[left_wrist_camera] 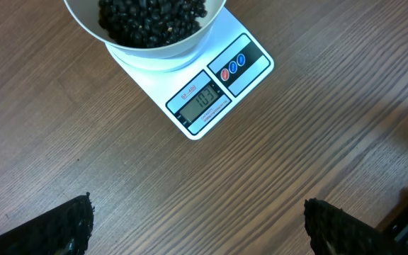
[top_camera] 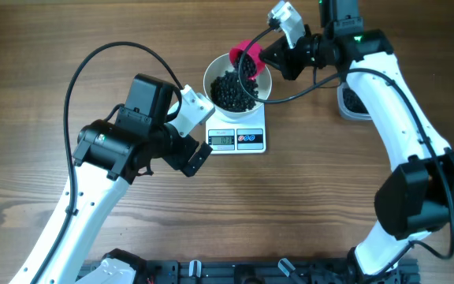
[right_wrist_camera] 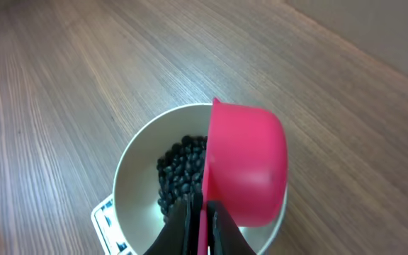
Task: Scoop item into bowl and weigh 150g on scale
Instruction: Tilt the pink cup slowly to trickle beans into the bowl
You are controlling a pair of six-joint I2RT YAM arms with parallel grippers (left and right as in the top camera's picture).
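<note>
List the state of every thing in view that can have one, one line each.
scale, switched on, display showing digits
bowl, standing on the scale, partly filled
beans, heaped in the bowl
pink scoop, tipped sideways over the bowl
right gripper, shut on the pink scoop's handle
left gripper, open, holding nothing, near the scale
clear tub, mostly hidden from view

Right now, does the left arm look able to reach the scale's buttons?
Probably yes. The open left end effector faces the scale with only bare table between. The bowl covers the scale's back, not its buttons, and the right end effector holds the pink scoop over the bowl.
</note>
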